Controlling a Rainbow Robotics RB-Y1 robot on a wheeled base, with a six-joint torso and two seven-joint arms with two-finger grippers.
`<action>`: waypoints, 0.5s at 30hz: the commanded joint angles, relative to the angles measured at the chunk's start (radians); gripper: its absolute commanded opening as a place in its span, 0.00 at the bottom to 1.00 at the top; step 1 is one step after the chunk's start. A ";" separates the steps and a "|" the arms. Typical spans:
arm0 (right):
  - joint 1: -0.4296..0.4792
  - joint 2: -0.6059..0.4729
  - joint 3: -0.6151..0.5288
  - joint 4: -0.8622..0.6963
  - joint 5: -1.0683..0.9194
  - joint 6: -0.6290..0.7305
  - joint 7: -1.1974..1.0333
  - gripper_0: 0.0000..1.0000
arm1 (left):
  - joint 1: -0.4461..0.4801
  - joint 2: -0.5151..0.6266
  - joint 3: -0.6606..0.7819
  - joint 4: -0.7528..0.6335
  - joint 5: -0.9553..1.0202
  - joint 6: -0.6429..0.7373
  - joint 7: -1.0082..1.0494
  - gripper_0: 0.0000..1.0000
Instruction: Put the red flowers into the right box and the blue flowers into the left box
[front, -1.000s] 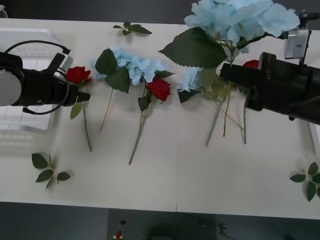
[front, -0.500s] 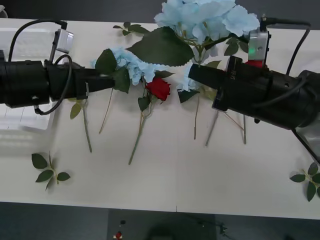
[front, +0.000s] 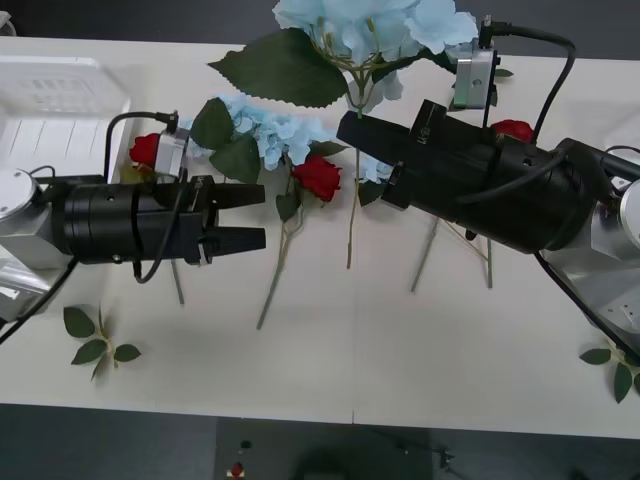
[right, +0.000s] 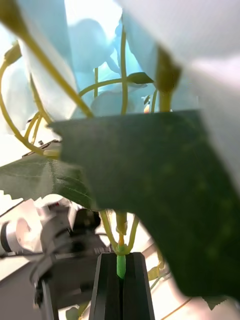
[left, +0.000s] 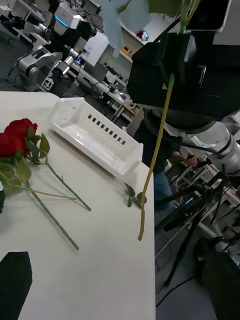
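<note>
**Right gripper holds a blue flower aloft; left gripper spread over the table**

Right gripper (front: 345, 128), above table centre: jaws clenched on the stem of a blue flower (front: 375, 25). Head and big leaf raised at the far edge, stem hanging free down toward the table (front: 400, 350). In the right wrist view the black fingers (right: 121, 287) meet on the green stem (right: 120, 265).

Left gripper (front: 252, 217), raised over the table's left half: jaws released, nothing between them.

On the table: a second blue flower (front: 270, 130) between the grippers, with a red rose (front: 318, 176) just beside it. Another rose (front: 150, 150) near the left arm; a third (front: 512, 129) behind the right arm, mostly hidden. More pale blue shows under the right arm, likely another cluster, hard to tell.

Left box (front: 55, 95) at far left. Right box (left: 95, 140) shows in the left wrist view, at the table edge, with no flowers in it that I can see.
</note>
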 joint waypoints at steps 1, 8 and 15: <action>-0.017 0.008 -0.016 -0.021 -0.010 0.000 -0.016 0.00 | -0.029 -0.043 0.012 0.032 -0.045 0.029 0.032 1.00; -0.017 0.008 -0.016 -0.021 -0.018 0.000 -0.019 0.00 | -0.029 -0.117 -0.011 0.037 -0.075 0.032 0.032 1.00; -0.020 -0.002 -0.016 -0.021 -0.035 0.000 -0.019 0.00 | -0.029 -0.183 -0.039 0.037 -0.075 0.017 0.032 1.00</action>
